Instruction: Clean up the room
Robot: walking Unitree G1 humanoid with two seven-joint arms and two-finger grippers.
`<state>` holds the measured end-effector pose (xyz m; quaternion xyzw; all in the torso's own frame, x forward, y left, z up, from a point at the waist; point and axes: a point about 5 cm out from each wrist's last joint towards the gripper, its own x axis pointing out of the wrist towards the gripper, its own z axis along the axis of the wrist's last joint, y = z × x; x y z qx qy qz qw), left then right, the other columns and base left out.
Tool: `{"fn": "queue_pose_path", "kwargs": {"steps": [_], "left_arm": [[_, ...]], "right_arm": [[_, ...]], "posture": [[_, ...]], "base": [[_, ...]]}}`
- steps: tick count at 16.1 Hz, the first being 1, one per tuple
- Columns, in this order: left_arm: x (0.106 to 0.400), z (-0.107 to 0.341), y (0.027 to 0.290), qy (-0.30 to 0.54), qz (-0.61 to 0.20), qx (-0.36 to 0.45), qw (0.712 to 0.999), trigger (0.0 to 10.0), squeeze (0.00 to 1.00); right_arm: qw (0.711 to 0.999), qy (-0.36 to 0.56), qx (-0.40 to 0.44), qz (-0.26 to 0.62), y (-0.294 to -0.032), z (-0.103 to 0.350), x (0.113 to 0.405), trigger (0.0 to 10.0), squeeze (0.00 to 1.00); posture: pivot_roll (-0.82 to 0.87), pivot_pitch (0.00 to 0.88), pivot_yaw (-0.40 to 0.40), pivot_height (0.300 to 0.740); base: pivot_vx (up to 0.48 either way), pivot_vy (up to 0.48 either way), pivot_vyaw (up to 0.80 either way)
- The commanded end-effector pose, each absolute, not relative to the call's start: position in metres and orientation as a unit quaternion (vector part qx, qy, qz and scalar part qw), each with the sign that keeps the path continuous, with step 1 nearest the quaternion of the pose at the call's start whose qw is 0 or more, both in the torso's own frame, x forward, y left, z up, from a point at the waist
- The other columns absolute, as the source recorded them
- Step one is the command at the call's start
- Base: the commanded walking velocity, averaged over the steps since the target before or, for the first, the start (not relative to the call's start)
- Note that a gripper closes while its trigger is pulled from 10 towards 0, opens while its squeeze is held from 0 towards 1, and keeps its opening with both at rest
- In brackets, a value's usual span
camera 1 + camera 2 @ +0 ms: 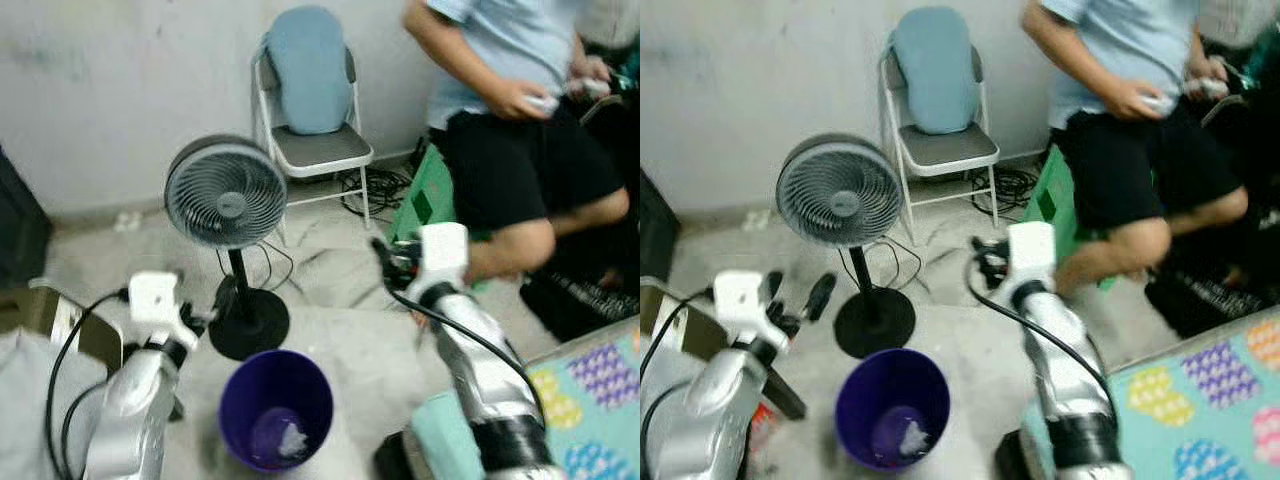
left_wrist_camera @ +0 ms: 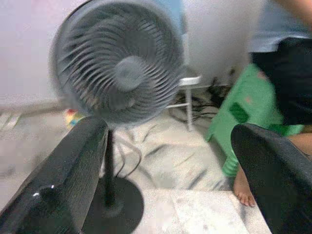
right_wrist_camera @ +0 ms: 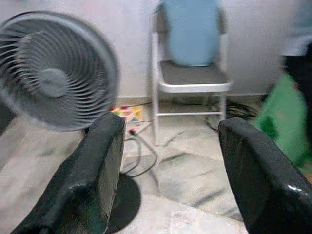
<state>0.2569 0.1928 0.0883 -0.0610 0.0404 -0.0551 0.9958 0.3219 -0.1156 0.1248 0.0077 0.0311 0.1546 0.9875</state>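
A purple bin [image 1: 232, 405] stands on the floor just in front of me, between my two arms, with a crumpled white scrap [image 1: 291, 437] at its bottom. My left gripper [image 1: 797, 296] is raised to the left of the bin, open and holding nothing, and points toward the grey standing fan [image 1: 225, 192]. My right gripper [image 1: 987, 256] is held up to the right of the fan, also open and holding nothing. A small colourful piece of litter [image 3: 127, 113] lies on the floor by the wall behind the fan.
A folding chair [image 1: 312, 150] with a blue cushion stands against the wall. A person [image 1: 520, 120] sits at the right on a green stool [image 1: 425, 200]. Cables [image 1: 375, 185] lie under the chair. A patterned mat [image 1: 590, 400] is at the lower right.
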Motion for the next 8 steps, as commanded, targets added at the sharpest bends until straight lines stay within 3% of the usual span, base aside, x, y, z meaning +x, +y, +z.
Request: {"fn": "queue_pose_path", "kwargs": {"steps": [1, 4, 8], "left_arm": [[0.254, 0.098, 0.199, 0.017, -0.033, -0.053, 0.998, 10.0, 0.00], [0.248, 0.095, 0.203, 0.021, -0.007, -0.057, 0.998, 10.0, 0.00], [0.249, 0.096, 0.198, 0.020, -0.013, -0.053, 0.998, 10.0, 0.00]], "right_arm": [[0.984, 0.026, 0.004, 0.177, -0.105, 0.128, 0.327, 10.0, 0.00], [0.983, 0.011, -0.004, 0.183, -0.098, 0.136, 0.336, 10.0, 0.00], [0.986, 0.000, -0.021, 0.163, -0.113, 0.138, 0.336, 10.0, 0.00]], "posture": [[-0.05, 0.000, -0.108, 0.740], [-0.06, 0.000, -0.097, 0.740], [-0.12, 0.000, -0.075, 0.740]], "base": [[0.000, 0.000, 0.00], [0.000, 0.000, 0.00], [0.000, 0.000, 0.00]]}}
